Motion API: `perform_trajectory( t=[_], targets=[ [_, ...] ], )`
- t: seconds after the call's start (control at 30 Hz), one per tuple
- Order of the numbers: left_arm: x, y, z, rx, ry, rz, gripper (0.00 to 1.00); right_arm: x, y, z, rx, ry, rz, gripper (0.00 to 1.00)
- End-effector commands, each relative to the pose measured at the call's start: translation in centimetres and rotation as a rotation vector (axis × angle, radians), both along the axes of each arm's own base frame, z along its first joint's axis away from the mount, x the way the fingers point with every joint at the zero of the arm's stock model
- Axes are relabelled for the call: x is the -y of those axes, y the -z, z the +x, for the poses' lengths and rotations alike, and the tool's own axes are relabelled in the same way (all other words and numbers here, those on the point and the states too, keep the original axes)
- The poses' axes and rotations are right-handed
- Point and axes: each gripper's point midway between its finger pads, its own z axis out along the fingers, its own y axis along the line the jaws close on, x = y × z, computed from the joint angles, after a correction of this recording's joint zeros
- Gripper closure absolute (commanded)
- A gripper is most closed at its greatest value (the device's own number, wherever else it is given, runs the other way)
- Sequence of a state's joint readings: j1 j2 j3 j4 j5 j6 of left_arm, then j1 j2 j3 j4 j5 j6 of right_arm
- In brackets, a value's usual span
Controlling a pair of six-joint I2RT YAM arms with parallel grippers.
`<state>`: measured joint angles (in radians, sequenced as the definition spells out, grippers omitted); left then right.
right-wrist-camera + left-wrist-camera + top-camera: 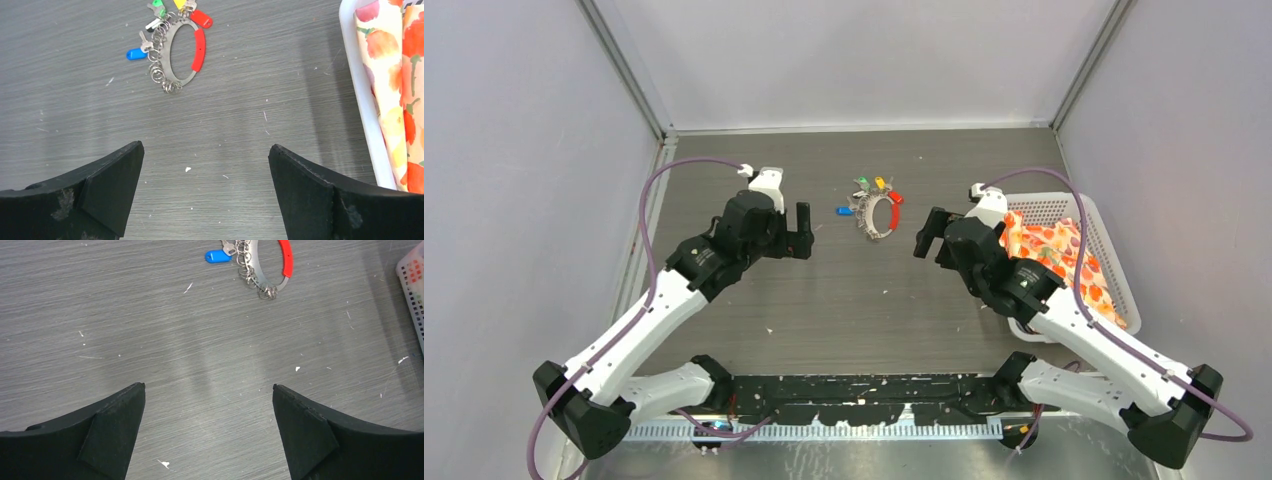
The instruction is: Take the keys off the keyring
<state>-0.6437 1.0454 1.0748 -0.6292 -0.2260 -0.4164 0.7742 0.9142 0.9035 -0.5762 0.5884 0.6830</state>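
The keyring (877,216), a grey loop with one red section, lies flat on the table between my two grippers and a little beyond them. Keys with green (862,182), yellow (879,182), blue (843,211) and red (895,197) tags hang on it by small rings. My left gripper (802,232) is open and empty, left of the ring. My right gripper (927,233) is open and empty, right of it. The left wrist view shows the ring (257,271) and blue key (217,256) ahead of the open gripper (208,386). The right wrist view shows the ring (184,80) ahead-left of the open gripper (206,145).
A white perforated basket (1116,275) holding an orange floral cloth (1049,255) stands at the right, close beside my right arm; its rim shows in the right wrist view (361,90) and the left wrist view (412,285). Grey walls enclose the table.
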Motion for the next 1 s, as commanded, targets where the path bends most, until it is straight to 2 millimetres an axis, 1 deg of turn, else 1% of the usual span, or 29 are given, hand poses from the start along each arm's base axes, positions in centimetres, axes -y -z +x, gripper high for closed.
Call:
perform_trajectory(
  t=[0.0,0.1,0.2,0.23,0.3,0.43,0.5,0.53,0.6,0.63,0.7,0.73,0.77,0.83,0.9,0.97],
  targets=[
    [-0.7,-1.7,0.2,0.035,-0.035,-0.004,0.0,-0.9,-0.5,1.1,0.009,-0.009,-0.017,0.0],
    [-0.5,-1.4,-0.3,0.02,-0.006,-0.004,0.0,-1.7,-0.7,2.8,0.008,-0.002,-0.061,0.0],
    [-0.5,-1.0,-0.7,0.014,0.0,-0.018,0.0,-2.8,-0.4,5.3,-0.021,0.003,-0.088,0.0],
    [-0.3,-1.1,-0.9,0.013,0.011,-0.028,0.0,-3.2,0.3,6.4,-0.048,0.005,-0.102,0.0],
    [0.0,-0.8,-1.4,0.0,0.034,-0.046,0.0,-3.8,1.1,8.3,-0.085,0.011,-0.102,0.0],
    [0.0,-0.1,-2.3,-0.03,0.048,-0.052,0.0,-4.2,3.3,12.5,-0.15,0.036,-0.096,0.0],
    [0.0,0.2,-2.7,-0.042,0.058,-0.061,0.0,-4.2,4.9,14.6,-0.178,0.051,-0.109,0.01],
    [0.1,0.3,-2.9,-0.049,0.065,-0.066,0.0,-4.0,5.8,15.6,-0.196,0.063,-0.122,0.02],
    [0.1,0.3,-3.1,-0.051,0.068,-0.073,0.0,-4.1,6.9,17.7,-0.222,0.077,-0.131,0.07],
    [0.1,0.4,-3.2,-0.053,0.07,-0.073,0.0,-4.4,8.0,18.6,-0.236,0.071,-0.135,0.09],
    [0.1,0.3,-3.2,-0.05,0.074,-0.07,0.0,-5.5,9.4,20.2,-0.258,0.038,-0.147,0.15],
    [0.0,0.3,-3.2,-0.052,0.076,-0.066,0.0,-6.2,10.3,20.8,-0.274,0.023,-0.152,0.18],
    [0.0,0.2,-3.3,-0.053,0.077,-0.063,0.0,-6.6,11.9,21.3,-0.309,0.019,-0.172,0.2],
    [0.0,-0.1,-3.3,-0.05,0.081,-0.063,0.0,-7.3,13.5,21.8,-0.344,0.014,-0.205,0.27],
    [0.0,-0.5,-3.3,-0.042,0.083,-0.066,0.0,-7.8,14.9,21.9,-0.36,0.021,-0.22,0.33],
    [0.1,-0.6,-3.2,-0.034,0.084,-0.069,0.0,-7.9,16.2,21.5,-0.377,0.037,-0.263,0.34]
  ],
)
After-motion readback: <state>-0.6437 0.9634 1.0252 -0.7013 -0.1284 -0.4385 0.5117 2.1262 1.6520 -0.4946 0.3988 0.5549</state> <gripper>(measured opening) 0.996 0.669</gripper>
